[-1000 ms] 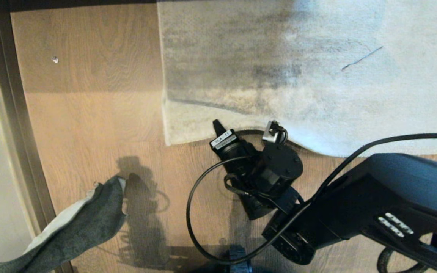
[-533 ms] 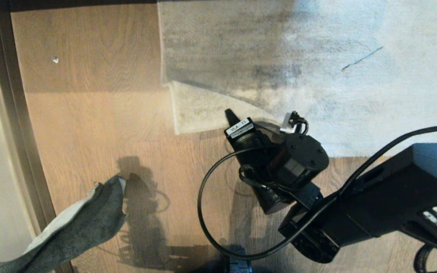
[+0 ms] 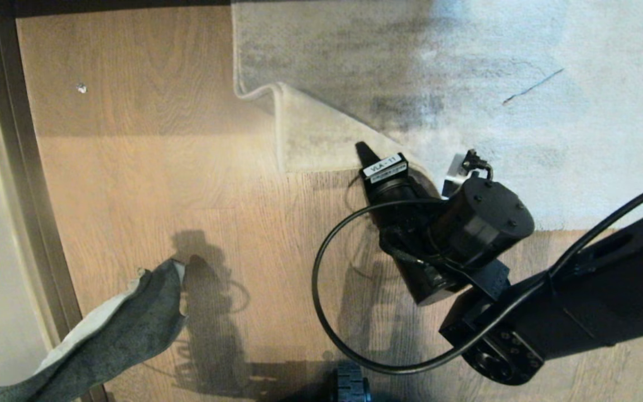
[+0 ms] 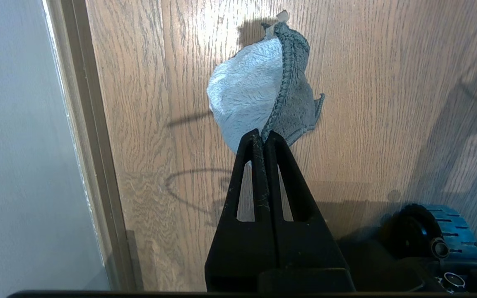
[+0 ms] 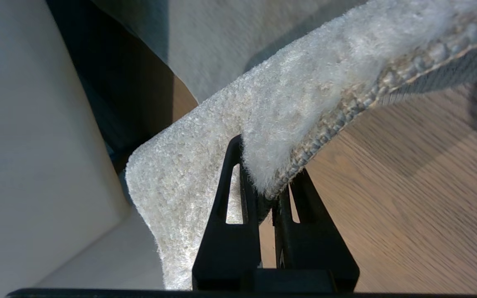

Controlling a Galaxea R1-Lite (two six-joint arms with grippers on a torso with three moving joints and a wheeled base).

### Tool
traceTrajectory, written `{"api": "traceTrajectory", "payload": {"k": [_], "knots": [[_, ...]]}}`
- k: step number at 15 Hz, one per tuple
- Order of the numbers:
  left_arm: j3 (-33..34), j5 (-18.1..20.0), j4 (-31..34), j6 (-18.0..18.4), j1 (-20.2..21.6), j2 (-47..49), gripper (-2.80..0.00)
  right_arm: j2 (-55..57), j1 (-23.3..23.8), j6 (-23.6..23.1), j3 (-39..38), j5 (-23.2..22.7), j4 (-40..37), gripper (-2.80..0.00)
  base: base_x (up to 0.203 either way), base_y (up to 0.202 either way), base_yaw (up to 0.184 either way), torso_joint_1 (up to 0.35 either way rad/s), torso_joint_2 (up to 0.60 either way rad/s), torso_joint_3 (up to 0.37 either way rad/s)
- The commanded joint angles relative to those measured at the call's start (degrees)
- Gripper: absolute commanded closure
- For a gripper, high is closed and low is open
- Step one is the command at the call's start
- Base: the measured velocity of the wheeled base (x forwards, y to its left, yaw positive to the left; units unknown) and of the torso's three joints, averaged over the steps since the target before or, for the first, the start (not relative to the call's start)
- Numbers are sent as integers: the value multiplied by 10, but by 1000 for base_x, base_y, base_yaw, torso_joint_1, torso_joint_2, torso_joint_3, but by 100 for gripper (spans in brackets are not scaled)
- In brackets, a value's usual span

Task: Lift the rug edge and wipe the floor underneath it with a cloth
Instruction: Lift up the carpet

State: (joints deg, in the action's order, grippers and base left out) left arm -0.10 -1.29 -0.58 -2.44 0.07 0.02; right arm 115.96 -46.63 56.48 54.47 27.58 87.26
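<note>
R arm reaches in from the floor's near-right side, wrist bent, right tool (image 5: pixel 273 188) pinched tight on the rug edge (image 5: pixel 304 157), holding it raised. L arm parked near-left; left tool (image 4: pixel 264 138) clamped on the cloth (image 4: pixel 259 93), fingers together.

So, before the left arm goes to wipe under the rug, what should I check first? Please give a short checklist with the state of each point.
1. Right gripper shut on the rug edge: ok, edge pinched between the fingers.
2. Rug corner raised off the floor: ok, it stands up folded.
3. Left gripper shut on the cloth: ok.
4. Cloth at the wiping spot: not ok, it hangs near the baseboard, apart from the rug.
5. Uncovered floor free of objects: cannot tell, partly hidden by the right arm.
6. Cable out of the cloth's path: not ok, it loops between the cloth and the rug.
</note>
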Motion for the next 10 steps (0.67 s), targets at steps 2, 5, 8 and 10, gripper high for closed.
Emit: {"api": "traceTrajectory", "payload": {"k": [2, 5, 8, 10], "knots": [[0, 0, 0, 0, 0, 0, 0, -30, 0, 4, -1, 0, 27, 0, 0, 0, 0, 0, 0, 0], [0, 0, 0, 0, 0, 0, 0, -57, 0, 4, 2, -4, 27, 0, 0, 0, 0, 0, 0, 0], [0, 0, 0, 0, 0, 0, 0, -78, 0, 3, 2, -9, 27, 0, 0, 0, 0, 0, 0, 0], [0, 0, 0, 0, 0, 0, 0, -91, -1, 1, 2, -11, 27, 0, 0, 0, 0, 0, 0, 0]]}}
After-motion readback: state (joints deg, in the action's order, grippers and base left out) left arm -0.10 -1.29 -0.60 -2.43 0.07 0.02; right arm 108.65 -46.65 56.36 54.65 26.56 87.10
